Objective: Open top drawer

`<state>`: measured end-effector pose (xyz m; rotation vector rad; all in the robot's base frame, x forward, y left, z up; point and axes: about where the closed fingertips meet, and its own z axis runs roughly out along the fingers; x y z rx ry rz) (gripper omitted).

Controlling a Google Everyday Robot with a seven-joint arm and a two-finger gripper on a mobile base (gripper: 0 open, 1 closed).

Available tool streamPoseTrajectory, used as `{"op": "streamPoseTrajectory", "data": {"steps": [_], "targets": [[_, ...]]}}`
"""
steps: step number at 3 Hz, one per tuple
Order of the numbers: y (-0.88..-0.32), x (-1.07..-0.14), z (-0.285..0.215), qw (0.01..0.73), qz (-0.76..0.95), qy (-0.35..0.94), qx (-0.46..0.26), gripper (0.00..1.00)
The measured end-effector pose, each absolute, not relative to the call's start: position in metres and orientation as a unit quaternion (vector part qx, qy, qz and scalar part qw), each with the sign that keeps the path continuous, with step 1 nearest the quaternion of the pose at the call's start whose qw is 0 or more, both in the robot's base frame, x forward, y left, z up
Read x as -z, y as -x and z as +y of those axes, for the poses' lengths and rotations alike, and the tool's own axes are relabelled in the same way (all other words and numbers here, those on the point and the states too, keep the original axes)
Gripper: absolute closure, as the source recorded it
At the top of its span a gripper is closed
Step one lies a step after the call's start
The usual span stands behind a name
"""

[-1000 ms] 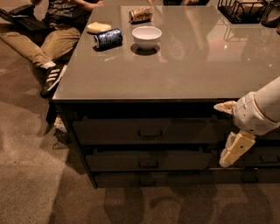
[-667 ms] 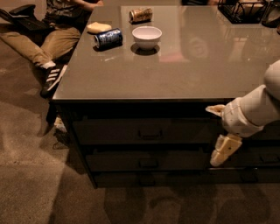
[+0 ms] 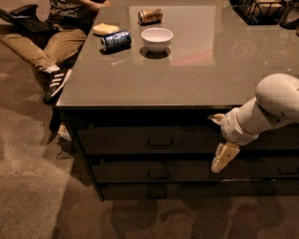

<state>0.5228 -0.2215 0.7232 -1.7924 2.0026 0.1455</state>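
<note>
The top drawer (image 3: 117,140) is the tallest dark grey front just under the tabletop, and it stands closed. Its small bar handle (image 3: 160,141) is at the centre. My gripper (image 3: 218,139), on a white arm that comes in from the right, is in front of the drawer's right part, right of the handle and apart from it. It is open and empty: one cream finger (image 3: 215,118) points up-left by the table edge, the other (image 3: 224,158) hangs down over the second front.
Two shallower drawer fronts (image 3: 159,174) lie below. On the grey tabletop (image 3: 187,74) are a blue can (image 3: 116,40), a white bowl (image 3: 157,38), a brown can (image 3: 150,15), a yellow sponge (image 3: 105,29) and a wire basket (image 3: 261,10). A seated person's legs (image 3: 44,49) are at the left.
My arm and gripper have moved left along the drawer fronts, closer to the top drawer's handle. The drawer has not moved.
</note>
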Motion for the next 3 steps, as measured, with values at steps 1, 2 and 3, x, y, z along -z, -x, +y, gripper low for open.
{"op": "streamPoseTrajectory", "data": {"steps": [1,2,3], "targets": [[-0.537,-0.699,-0.217,0.218,0.731,0.644,-0.057,0.0],[-0.551,-0.679,-0.213,0.216,0.738,0.636,-0.058,0.0],[-0.563,-0.663,-0.21,0.219,0.744,0.628,-0.065,0.0]]}}
